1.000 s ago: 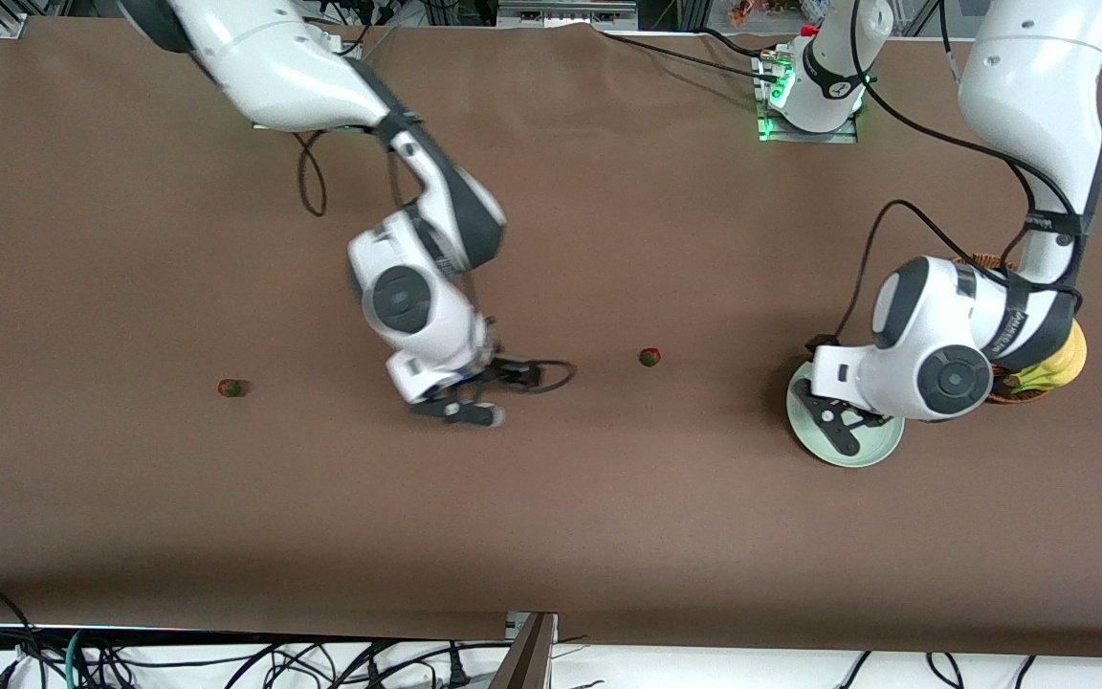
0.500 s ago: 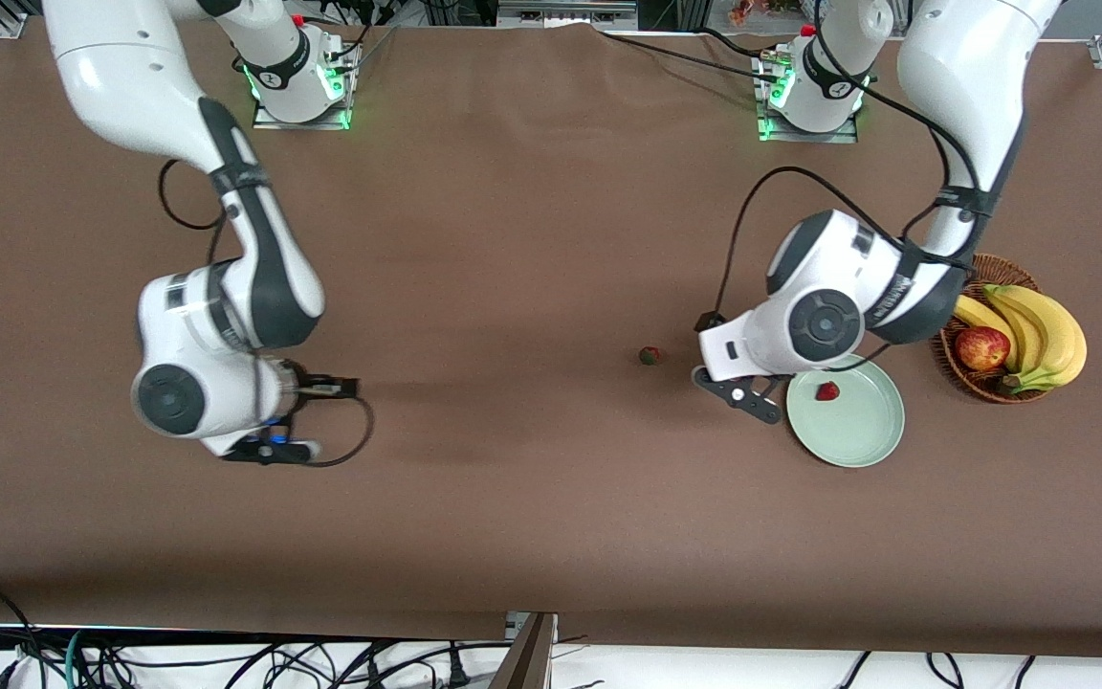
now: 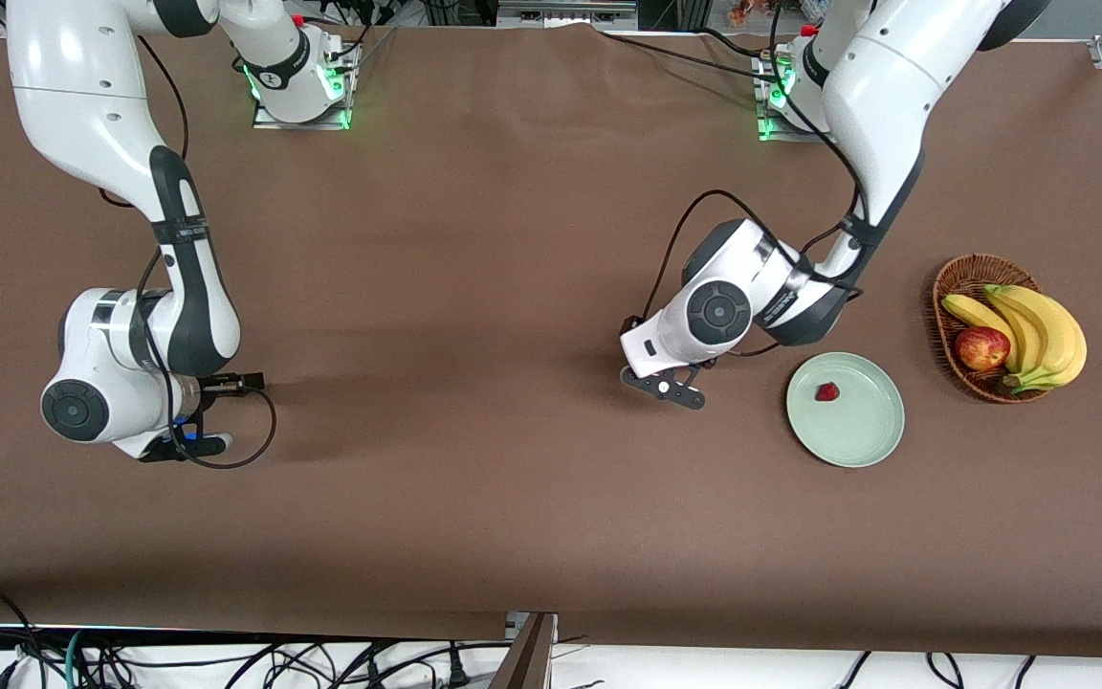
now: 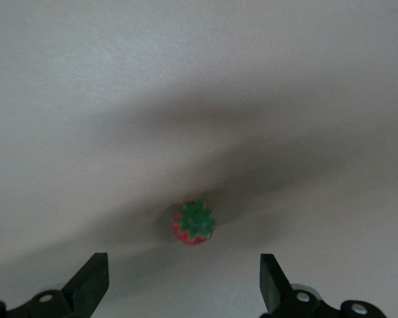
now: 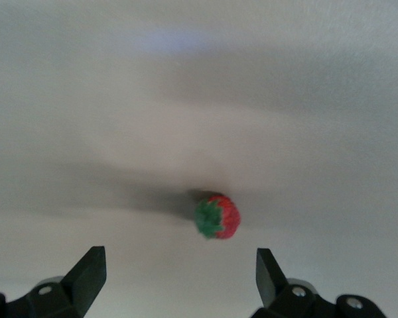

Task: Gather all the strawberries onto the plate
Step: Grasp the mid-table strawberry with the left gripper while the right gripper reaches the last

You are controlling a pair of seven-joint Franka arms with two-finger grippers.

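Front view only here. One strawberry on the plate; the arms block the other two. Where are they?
Observer: Left wrist view shows a strawberry lying on the table under the left gripper, lined up with the gap between its fingers.
Operator: Jaws?
Observer: Open wide, clear of it on both sides.
Operator: Right arm?
Observer: Right wrist view shows another berry on the table under the open right gripper, untouched.

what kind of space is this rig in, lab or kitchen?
Most likely a robotics lab: two arms bolted onto a table under brown cloth, aluminium framing at its corner, loose cables along the near edge. The plate and fruit basket look like props.
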